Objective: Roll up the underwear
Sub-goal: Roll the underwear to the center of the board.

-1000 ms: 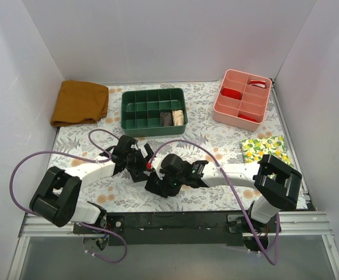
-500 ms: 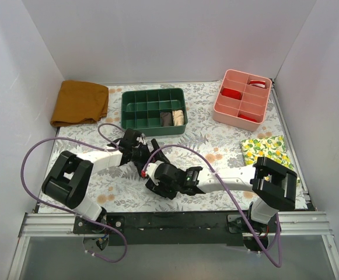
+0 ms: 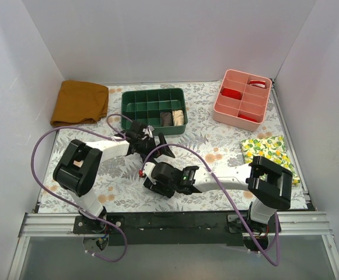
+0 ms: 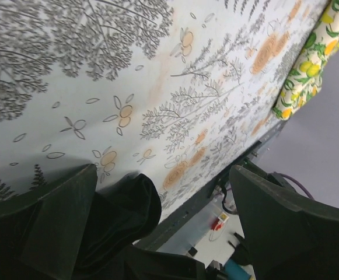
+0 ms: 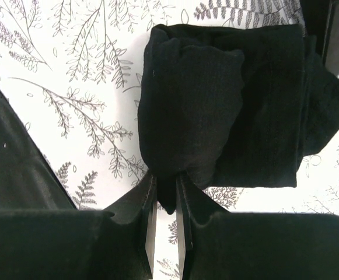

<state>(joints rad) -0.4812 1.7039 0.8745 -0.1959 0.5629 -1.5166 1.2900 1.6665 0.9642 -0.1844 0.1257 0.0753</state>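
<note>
The underwear (image 5: 227,105) is a black bundle folded over on itself, lying on the floral mat. My right gripper (image 5: 166,178) is shut on a small tuck of its near edge, and the rest spreads out beyond the fingertips. From above, the right gripper (image 3: 157,182) reaches left over the underwear (image 3: 151,187) near the table's front middle. My left gripper (image 3: 156,144) hovers just behind it, open. In the left wrist view the left gripper (image 4: 162,172) holds nothing, and a fold of the underwear (image 4: 128,204) shows beside the lower-left finger.
A green compartment tray (image 3: 153,93) stands at the back middle and a pink one (image 3: 223,108) at the back right. A mustard-brown cloth (image 3: 79,102) lies at the back left. A lemon-print cloth (image 3: 265,149) lies at the right. Purple cables loop over the mat.
The left arm swung its open gripper away from the underwear, toward the back and right. The right gripper slid a little left, still pinching the underwear.
</note>
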